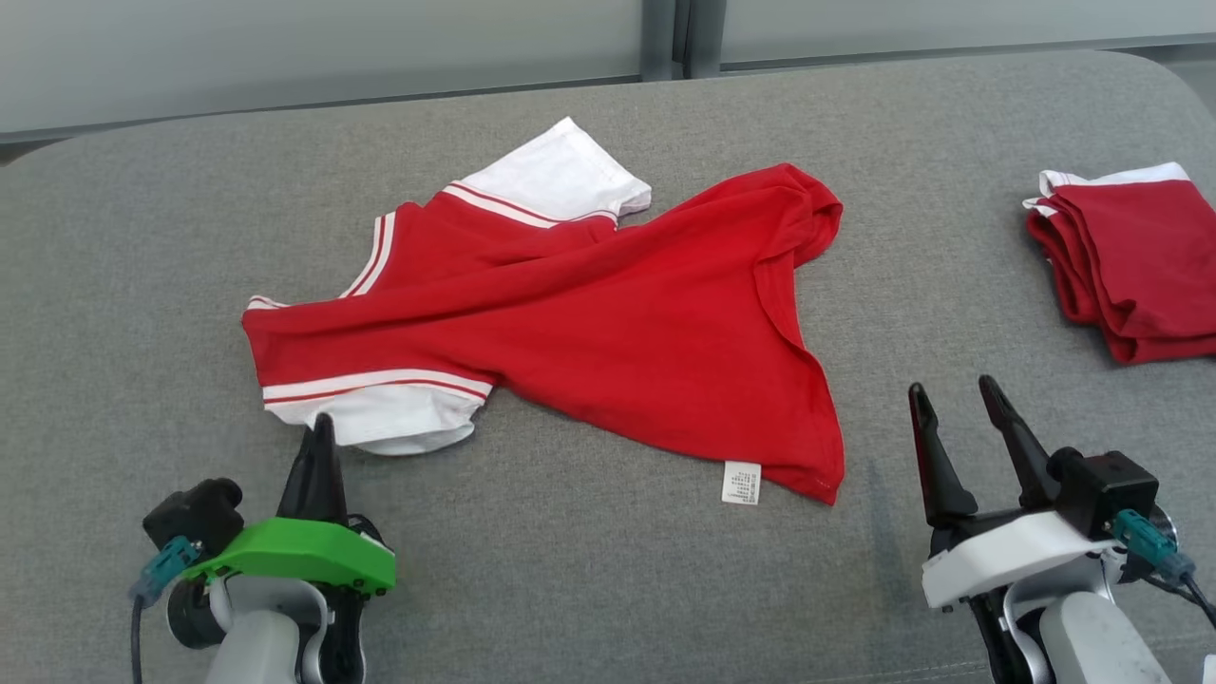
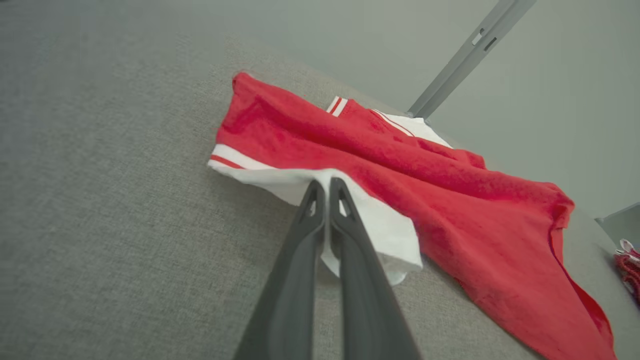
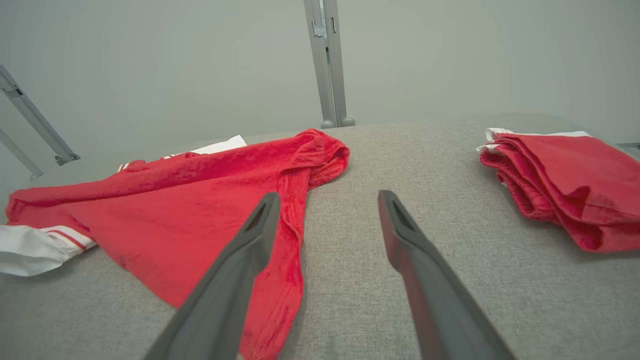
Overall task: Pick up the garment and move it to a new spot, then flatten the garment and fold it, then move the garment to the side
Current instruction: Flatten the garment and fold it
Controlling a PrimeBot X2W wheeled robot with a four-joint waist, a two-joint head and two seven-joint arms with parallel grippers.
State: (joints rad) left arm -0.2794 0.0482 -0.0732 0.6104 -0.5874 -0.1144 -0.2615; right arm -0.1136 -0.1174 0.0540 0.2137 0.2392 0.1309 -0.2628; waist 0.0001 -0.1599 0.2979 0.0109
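Red T-shirt [image 1: 608, 323] lies twisted mid-way across the grey upholstered surface [image 1: 142, 285], the left gripper [image 1: 321, 425] pinched tight on its near white sleeve [image 1: 399, 418] and the right gripper [image 1: 952, 385] spread wide beside the hem, so lift slowly and check that the thin cloth holds.

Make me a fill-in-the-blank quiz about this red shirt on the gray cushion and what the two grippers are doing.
The left gripper is ___ on the white sleeve of the red garment. The right gripper has its jaws ___, touching nothing. The folded red pile lies on the robot's ___ side. The care label at the garment's hem is coloured ___.
Missing words: shut; open; right; white.
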